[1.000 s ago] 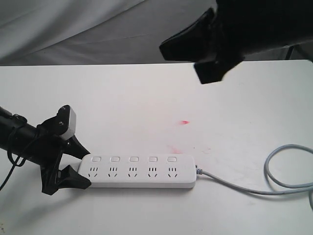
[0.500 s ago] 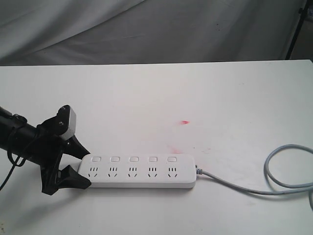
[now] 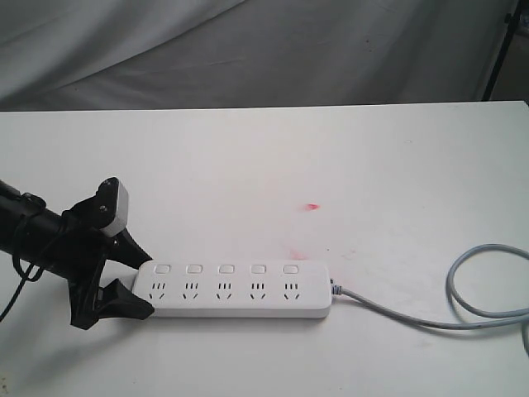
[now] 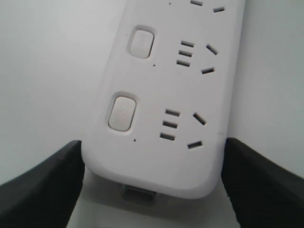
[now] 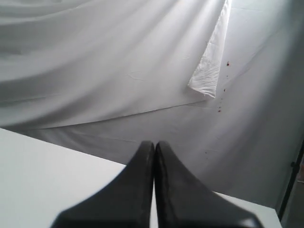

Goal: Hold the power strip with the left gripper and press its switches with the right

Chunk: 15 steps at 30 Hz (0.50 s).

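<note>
- At the lower middle of the exterior frame, flat on the white table point(image 3: 248, 157): the power strip point(image 3: 234, 299), long axis left to right, sockets facing up.
- Along its upper edge, five switches point(image 3: 226, 269) in one row, one above each socket.
- From its right end, a grey cable point(image 3: 451, 283), curling in a loop toward the right edge.
- At lower left, the left gripper point(image 3: 149, 284), clenched on the strip's left end, one black finger point(image 4: 42, 185) pressed against each long side; light-grey block point(image 3: 118, 205) just above.
- Farther up, right of centre, small red marks point(image 3: 312, 206) on the tabletop.
- Across the top, a wrinkled grey-white cloth point(image 3: 248, 50).
- Only in its own wrist view: the right gripper point(image 5: 154, 145), fingers pressed together on nothing, pointing toward the cloth.
</note>
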### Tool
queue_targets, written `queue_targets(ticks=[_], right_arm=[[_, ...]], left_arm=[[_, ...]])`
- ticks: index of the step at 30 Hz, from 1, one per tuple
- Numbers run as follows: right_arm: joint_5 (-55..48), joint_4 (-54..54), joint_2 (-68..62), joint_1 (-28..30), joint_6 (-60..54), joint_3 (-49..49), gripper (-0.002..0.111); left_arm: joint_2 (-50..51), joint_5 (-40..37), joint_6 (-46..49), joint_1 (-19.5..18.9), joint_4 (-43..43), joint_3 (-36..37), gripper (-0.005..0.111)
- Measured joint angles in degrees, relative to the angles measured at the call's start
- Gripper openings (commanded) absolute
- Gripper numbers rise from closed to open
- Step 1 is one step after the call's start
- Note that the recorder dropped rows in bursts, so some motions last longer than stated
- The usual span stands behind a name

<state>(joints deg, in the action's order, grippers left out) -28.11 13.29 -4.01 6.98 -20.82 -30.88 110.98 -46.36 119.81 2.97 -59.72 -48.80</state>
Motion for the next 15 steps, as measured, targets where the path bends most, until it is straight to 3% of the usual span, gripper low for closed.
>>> queue_targets(ticks=[8,15], right_arm=[[0.0,-0.4,0.9,0.0,3.3,0.4,0.0],[2.4,-8.4,3.7,0.0,9.6,5.1,0.0]], left_arm=[[0.0,0.0,0.0,0.0,0.0,0.0,0.028],[0.0,0.0,0.0,0.0,0.0,0.0,0.028]])
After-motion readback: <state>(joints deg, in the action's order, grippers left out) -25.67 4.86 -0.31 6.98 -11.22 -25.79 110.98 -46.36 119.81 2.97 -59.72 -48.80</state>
